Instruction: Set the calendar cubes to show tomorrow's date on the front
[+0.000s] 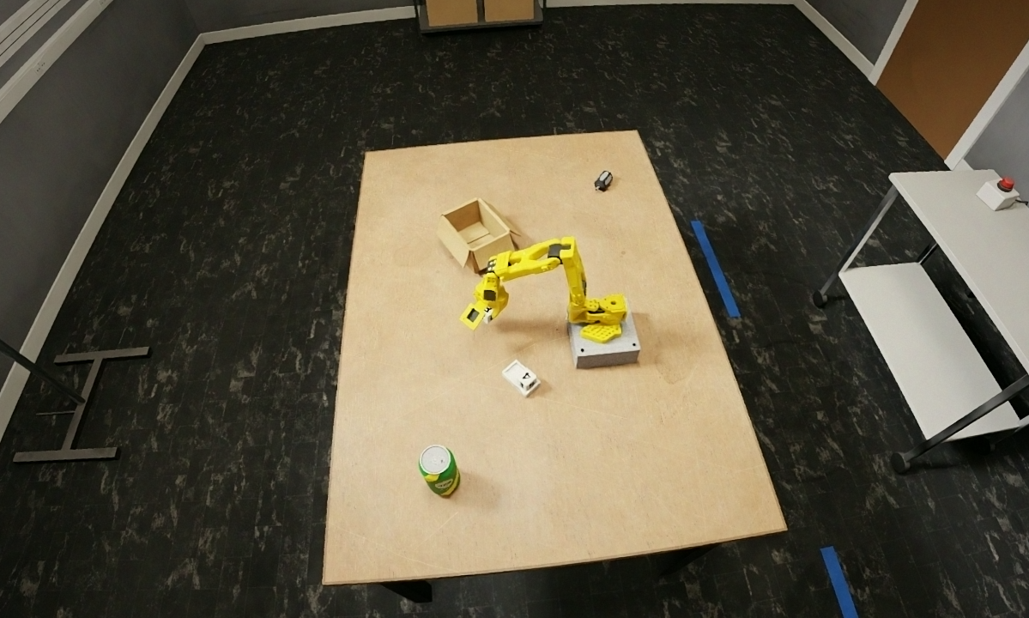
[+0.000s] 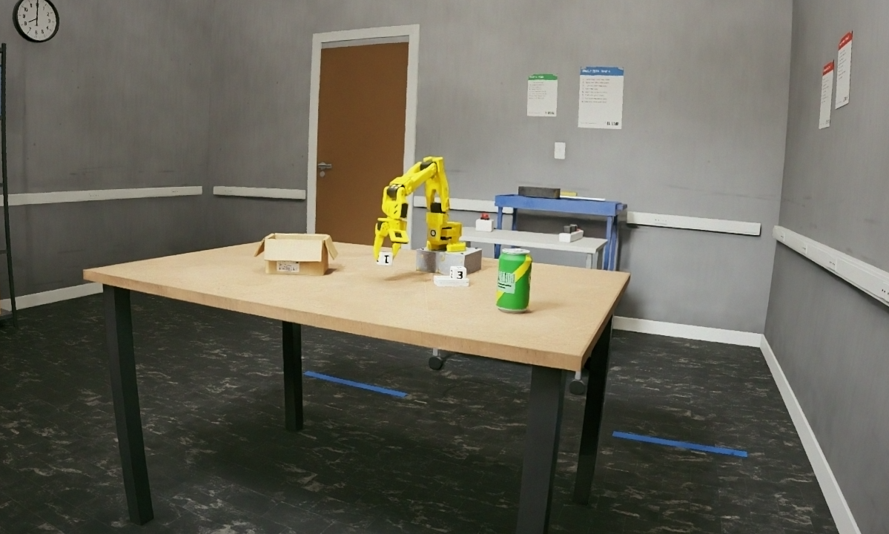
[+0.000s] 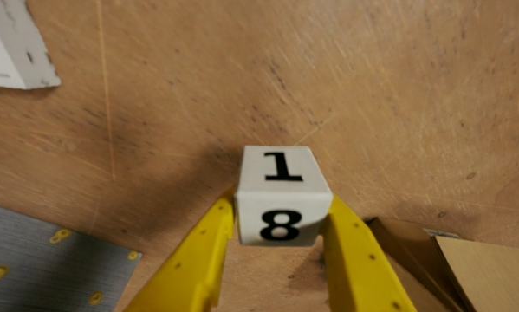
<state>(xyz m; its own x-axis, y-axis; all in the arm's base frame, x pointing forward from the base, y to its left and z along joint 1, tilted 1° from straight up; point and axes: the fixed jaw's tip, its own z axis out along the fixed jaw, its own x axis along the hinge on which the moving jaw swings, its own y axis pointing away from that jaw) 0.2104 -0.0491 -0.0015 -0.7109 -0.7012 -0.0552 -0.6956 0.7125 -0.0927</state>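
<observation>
My gripper [image 1: 487, 312] [image 2: 386, 256] [image 3: 282, 212] is shut on a white digit cube [image 2: 385, 259] [image 3: 283, 169], holding it above the table. In the wrist view, the held cube shows 1 on one face and 8 on the face below it, both upright in that view. The white calendar tray [image 1: 512, 369] [image 2: 451, 282] [image 3: 3, 65] lies on the table, nearer the can than the gripper is; only its corner shows in the wrist view. The other cube [image 1: 529, 378] [image 2: 458, 272] sits at one end of the tray, with a 3 facing the exterior camera. The month's name cannot be read.
An open cardboard box [image 1: 492, 247] [image 2: 294, 252] [image 3: 489, 269] stands behind the gripper in the top view. A green can [image 1: 440, 472] [image 2: 513, 284] stands beyond the tray. The grey robot base [image 1: 607, 354] [image 2: 447, 261] [image 3: 60, 269] is beside the tray. A small dark object [image 1: 603, 180] lies near the far edge.
</observation>
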